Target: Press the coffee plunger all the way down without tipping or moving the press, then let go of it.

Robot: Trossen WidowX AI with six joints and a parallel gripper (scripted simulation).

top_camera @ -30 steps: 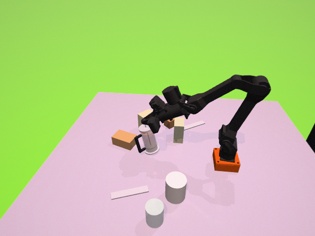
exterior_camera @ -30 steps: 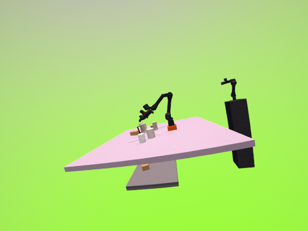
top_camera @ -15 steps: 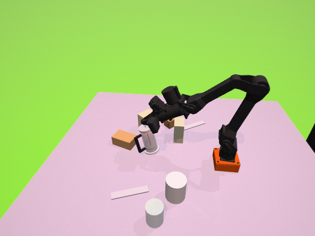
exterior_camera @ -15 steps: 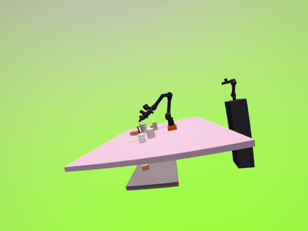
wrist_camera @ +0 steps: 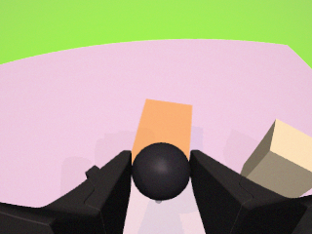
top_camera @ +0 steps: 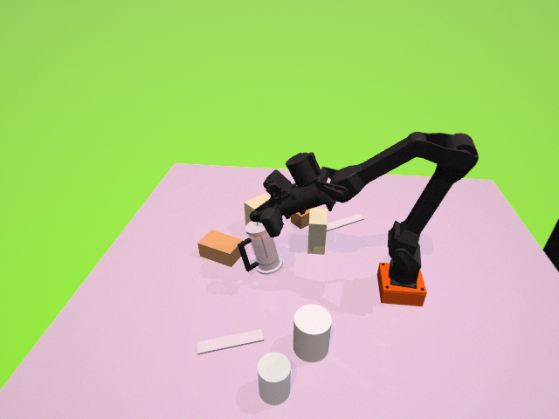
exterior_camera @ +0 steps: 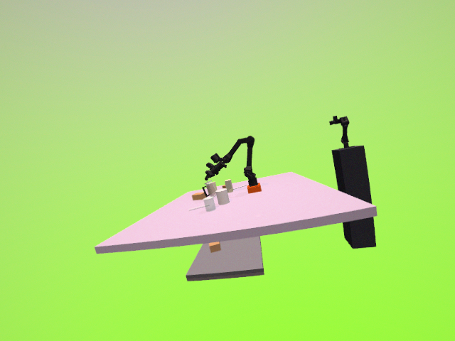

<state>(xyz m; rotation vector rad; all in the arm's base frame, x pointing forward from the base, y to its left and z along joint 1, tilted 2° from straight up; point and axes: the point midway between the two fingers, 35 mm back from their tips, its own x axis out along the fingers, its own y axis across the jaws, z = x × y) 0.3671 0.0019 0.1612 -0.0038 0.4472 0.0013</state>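
Fingers of the gripper [wrist_camera: 162, 172] stand clamped on the black plunger knob [wrist_camera: 162, 171], one on each side, so the ball cannot slip sideways while the arm bears down on it. The wrist view shows the knob sitting squarely between them, with the pale lid of the press just beneath, which suggests the plunger is near the bottom of its travel, though how much rod is left above the lid cannot be told.

From the top view, the coffee press [top_camera: 264, 252] leans to the left on the pink bench [top_camera: 406, 360], its black handle turned toward the orange block [top_camera: 220, 247] just beside it. The gripper [top_camera: 266, 222] comes in at a slant from the arm's side, right over the top of the press, so the push probably runs close to straight down the rod; any sideways pull here could drag or tip the glass body further.

A tall cream block [top_camera: 316, 230] stands near the press on the arm's side, and two white cylinders [top_camera: 311, 333] sit well apart toward the front. My judgement is that the pressing step is almost finished and that opening the fingers comes next.
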